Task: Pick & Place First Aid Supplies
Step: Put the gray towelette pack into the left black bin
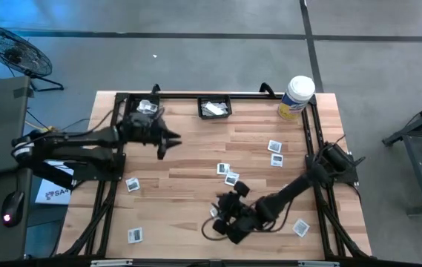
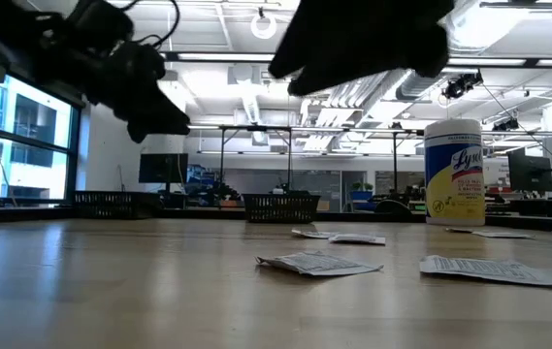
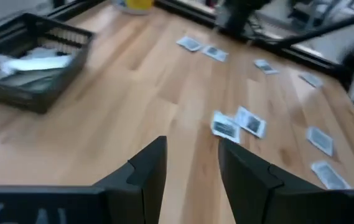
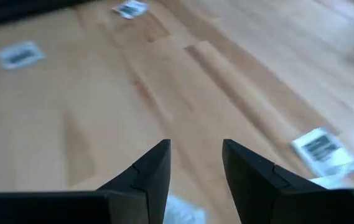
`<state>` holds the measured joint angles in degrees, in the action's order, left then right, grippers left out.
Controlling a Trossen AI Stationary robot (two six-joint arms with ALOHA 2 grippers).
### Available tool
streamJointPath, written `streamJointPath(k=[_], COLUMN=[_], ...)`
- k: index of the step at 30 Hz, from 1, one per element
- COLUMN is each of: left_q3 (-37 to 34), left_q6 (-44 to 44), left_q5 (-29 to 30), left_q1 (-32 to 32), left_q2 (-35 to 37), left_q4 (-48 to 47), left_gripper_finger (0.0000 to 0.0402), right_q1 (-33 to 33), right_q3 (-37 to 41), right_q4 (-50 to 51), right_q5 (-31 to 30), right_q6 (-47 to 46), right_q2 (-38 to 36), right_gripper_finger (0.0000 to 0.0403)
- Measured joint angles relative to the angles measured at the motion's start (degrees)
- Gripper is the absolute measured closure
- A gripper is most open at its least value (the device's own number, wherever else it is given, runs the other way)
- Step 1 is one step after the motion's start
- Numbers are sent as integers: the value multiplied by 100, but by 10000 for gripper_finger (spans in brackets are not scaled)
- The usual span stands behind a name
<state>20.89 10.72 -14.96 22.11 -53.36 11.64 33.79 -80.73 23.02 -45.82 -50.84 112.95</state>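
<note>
One black basket (image 1: 214, 108) at bench (image 1: 196, 156) far edge, mid, holds white packets (image 1: 212, 110); 2nd basket (image 1: 145, 108) beside it partly hidden by left arm. Approx ten flat square packets (image 1: 225, 169) lie scattered mid/right bench, no clear long axis. Left hand (image 1: 167, 141) near far-left, fingers apart, empty. Right hand (image 1: 224, 222) low by near edge, fingers apart, packet (image 4: 183, 211) just under it.

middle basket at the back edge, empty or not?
Not empty. The basket holds white packets, seen in high and left wrist views.
</note>
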Motion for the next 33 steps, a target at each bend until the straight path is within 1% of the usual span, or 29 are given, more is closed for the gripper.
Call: streamJointPath(k=[2,5,8,12,19,24,28,31,33], left_q3=[-369,-791,-838,-837,-837,-837,-837,-835,-835], left_q6=[3,-152,-486,-607,-619,-798,-803,-798,-798], left_q5=[226,488,482,287,262,33,-74,-45,58], left_q1=[-307,-659,-799,-792,-790,-789,-789,-789,-789], left_q2=[-35,-81,-79,-80,-81,-81,-81,-81,-81], left_q4=[595,1190,1445,1486,1400,1321,1422,1419,1401], left_gripper_finger=[260,259,259,259,259,259,259,259,259], right_q1=[-204,-539,-827,-1087,-1389,-1599,-1789,-1966,-2049], right_q3=[0,0,0,1,2,0,0,2,2], right_q4=[305,884,1339,1660,1936,2068,1961,1926,1940], right_q5=[55,203,348,481,589,870,1025,1357,1433], right_q6=[-91,-368,-544,-618,-613,-561,-74,25,82], right_q2=[0,0,0,0,0,0,176,379,500], right_gripper_finger=[263,263,263,263,263,263,263,263,263])
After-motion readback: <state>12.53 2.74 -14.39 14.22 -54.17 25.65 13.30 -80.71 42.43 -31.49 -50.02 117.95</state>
